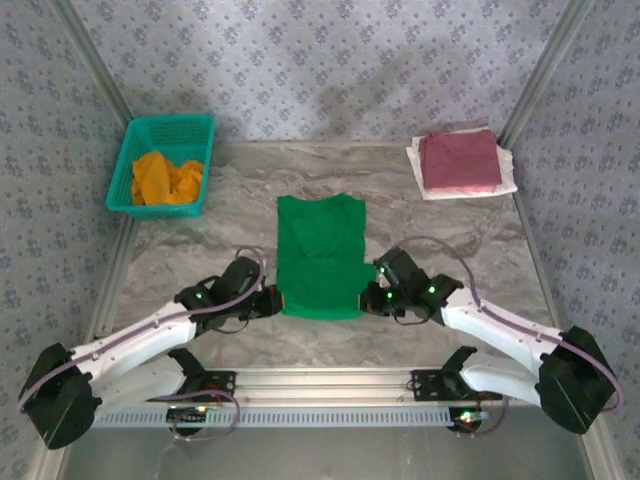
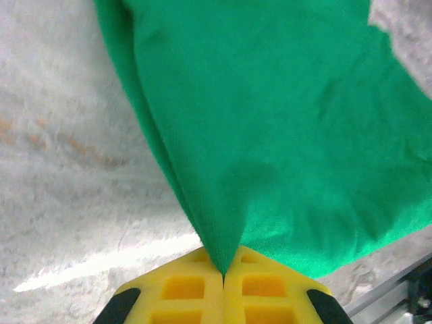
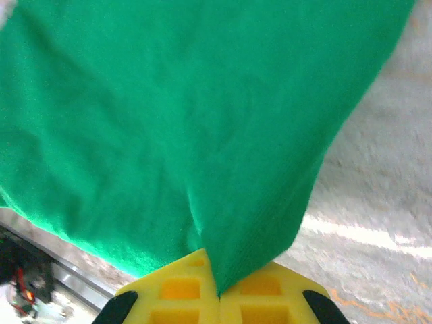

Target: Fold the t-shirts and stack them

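Where left pincer (image 2: 223, 271) and right pincer (image 3: 217, 291) pinch the green t-shirt (image 1: 320, 255), corners vanish.

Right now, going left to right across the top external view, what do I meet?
Teal plastic mesh basket → left tool, shut on the green hem → bright green cloth t-shirt → right tool, shut on the same hem → folded maroon-pink cloth t-shirt.
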